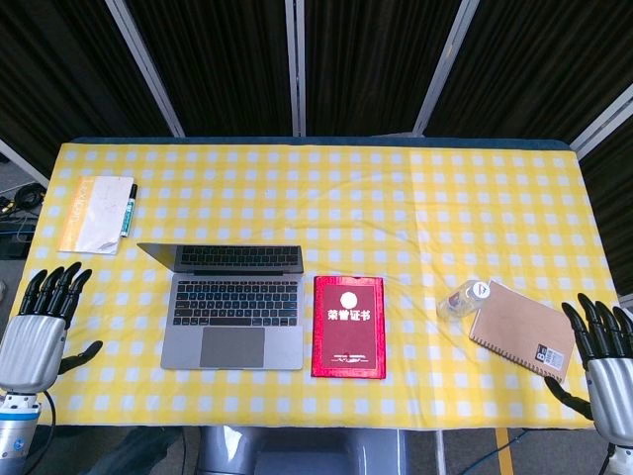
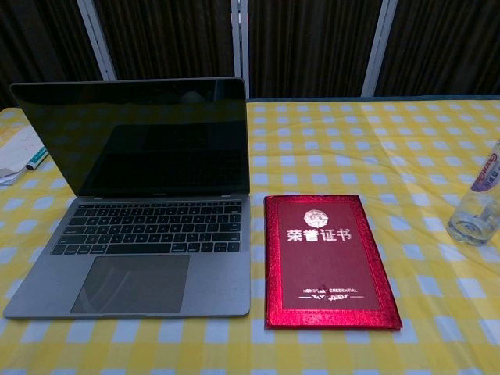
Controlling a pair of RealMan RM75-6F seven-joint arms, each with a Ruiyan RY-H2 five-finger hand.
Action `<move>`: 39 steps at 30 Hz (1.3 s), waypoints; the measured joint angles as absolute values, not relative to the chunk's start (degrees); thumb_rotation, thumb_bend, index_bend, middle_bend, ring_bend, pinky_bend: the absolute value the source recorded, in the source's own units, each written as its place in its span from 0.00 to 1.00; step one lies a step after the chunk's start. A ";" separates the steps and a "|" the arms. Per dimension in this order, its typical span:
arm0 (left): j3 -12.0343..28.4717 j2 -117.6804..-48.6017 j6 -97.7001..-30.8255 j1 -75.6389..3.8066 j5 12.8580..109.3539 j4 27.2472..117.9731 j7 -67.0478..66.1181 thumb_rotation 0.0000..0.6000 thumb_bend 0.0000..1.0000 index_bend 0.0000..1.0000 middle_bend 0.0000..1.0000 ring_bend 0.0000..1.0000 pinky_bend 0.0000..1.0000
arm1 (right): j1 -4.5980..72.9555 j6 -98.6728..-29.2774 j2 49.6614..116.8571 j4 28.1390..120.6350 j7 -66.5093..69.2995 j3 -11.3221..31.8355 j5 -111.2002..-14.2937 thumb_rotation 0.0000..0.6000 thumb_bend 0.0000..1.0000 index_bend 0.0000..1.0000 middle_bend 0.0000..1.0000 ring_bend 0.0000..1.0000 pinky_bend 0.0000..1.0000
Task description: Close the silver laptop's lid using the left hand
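Note:
The silver laptop sits open left of the table's middle, its dark screen standing upright and its keyboard facing me. My left hand hovers at the table's front left corner, well left of the laptop, fingers spread and holding nothing. At the front right corner my right hand is likewise open and empty. Neither hand shows in the chest view.
A red certificate folder lies just right of the laptop. A standing plastic bottle and a brown spiral notebook are at the right. A white-orange booklet with a pen lies back left on the yellow checked cloth.

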State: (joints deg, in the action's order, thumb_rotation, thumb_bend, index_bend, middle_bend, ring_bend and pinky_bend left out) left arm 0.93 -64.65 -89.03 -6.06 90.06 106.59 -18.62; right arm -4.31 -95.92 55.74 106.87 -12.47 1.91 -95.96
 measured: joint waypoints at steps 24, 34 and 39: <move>11.06 -63.37 -65.05 -24.45 79.93 106.59 -14.31 1.00 1.00 0.00 0.00 0.00 0.00 | -3.77 -94.48 55.72 106.50 -11.51 2.22 -94.06 1.00 0.00 0.00 0.00 0.00 0.00; 15.19 -64.44 -54.57 -33.72 66.12 106.31 -16.53 1.00 1.00 0.19 0.10 0.09 0.15 | -3.73 -94.52 55.57 106.40 -11.03 2.41 -93.53 1.00 0.00 0.00 0.00 0.00 0.00; 15.01 -64.16 -53.47 -35.87 62.21 108.00 -18.81 1.00 1.00 0.26 0.22 0.19 0.25 | -3.75 -94.59 55.42 106.39 -10.65 2.47 -93.34 1.00 0.00 0.00 0.00 0.00 0.00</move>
